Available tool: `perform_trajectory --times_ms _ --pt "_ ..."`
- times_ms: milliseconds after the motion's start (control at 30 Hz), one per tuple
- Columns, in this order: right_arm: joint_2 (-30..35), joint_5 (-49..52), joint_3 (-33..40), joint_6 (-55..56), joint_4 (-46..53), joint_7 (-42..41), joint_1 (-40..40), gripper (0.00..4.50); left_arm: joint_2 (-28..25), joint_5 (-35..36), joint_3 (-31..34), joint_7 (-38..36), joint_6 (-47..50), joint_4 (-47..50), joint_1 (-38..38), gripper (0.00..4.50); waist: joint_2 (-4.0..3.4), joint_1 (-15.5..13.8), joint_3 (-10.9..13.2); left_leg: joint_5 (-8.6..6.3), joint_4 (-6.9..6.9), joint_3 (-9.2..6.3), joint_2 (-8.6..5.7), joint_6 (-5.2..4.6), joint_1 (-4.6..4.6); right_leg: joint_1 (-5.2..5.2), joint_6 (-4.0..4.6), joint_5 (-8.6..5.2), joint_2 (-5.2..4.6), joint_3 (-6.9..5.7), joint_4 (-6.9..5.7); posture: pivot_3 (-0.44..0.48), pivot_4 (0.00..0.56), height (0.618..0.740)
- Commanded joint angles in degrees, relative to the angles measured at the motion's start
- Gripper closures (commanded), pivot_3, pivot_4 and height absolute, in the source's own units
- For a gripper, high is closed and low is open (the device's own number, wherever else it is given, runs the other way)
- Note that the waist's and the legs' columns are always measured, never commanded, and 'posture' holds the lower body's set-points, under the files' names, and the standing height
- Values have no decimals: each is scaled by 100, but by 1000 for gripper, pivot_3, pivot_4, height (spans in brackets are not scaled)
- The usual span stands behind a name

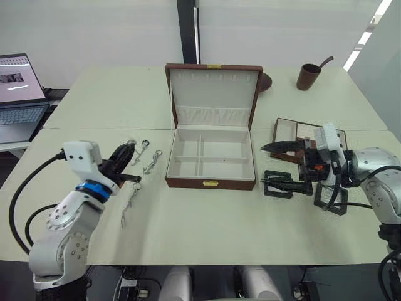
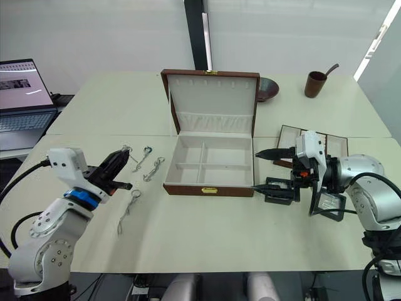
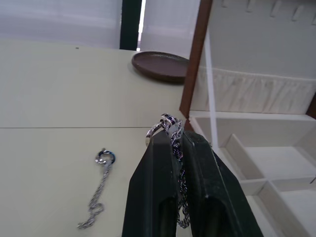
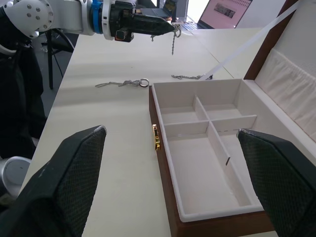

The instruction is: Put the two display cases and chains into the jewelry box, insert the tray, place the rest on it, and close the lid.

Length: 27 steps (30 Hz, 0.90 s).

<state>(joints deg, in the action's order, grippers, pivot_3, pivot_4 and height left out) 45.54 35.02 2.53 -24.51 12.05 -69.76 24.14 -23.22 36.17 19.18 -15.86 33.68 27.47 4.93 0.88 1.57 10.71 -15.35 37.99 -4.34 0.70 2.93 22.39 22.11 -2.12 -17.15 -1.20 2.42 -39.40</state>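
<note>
The jewelry box (image 1: 211,164) stands open mid-table, its cream compartments bare and its lid (image 1: 213,88) upright. My left gripper (image 1: 131,146), left of the box and above the table, is shut on one chain (image 3: 174,143), which dangles from its tip. Two more chains (image 1: 145,149) (image 1: 153,162) (image 1: 130,200) lie on the table near it. My right gripper (image 1: 264,166) is open wide just right of the box. Its lower finger overlaps one display case (image 1: 270,175). The other display case (image 1: 330,199) lies further right. The tray (image 1: 291,130) sits behind that gripper.
A laptop (image 1: 19,94) stands open at the far left. Behind the box are a brown dish (image 1: 265,81) and a brown cup (image 1: 308,76) with a spoon in it. A seam crosses the table behind the box.
</note>
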Motion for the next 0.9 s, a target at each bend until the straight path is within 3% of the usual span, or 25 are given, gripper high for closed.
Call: perform_trajectory --times_ms 33,433,900 --pt "10 109 251 -23 -13 68 160 0 126 -8 -262 177 48 233 238 4465 1 -2 0 0 0 2 -1 0 1 0 0 0 0 -2 0 0 150 740" --pt "-13 69 469 -37 -115 506 36 0 945 -733 -1494 514 -84 -686 1415 4465 2 -19 1 1 4 10 -6 0 15 0 -4 3 2 -5 13 0 150 740" --pt "18 182 671 -273 307 804 -278 0 1307 -1408 -1596 598 -343 -1825 2040 4465 2 -13 1 1 5 12 -7 0 21 0 -7 4 2 -7 21 0 150 740"
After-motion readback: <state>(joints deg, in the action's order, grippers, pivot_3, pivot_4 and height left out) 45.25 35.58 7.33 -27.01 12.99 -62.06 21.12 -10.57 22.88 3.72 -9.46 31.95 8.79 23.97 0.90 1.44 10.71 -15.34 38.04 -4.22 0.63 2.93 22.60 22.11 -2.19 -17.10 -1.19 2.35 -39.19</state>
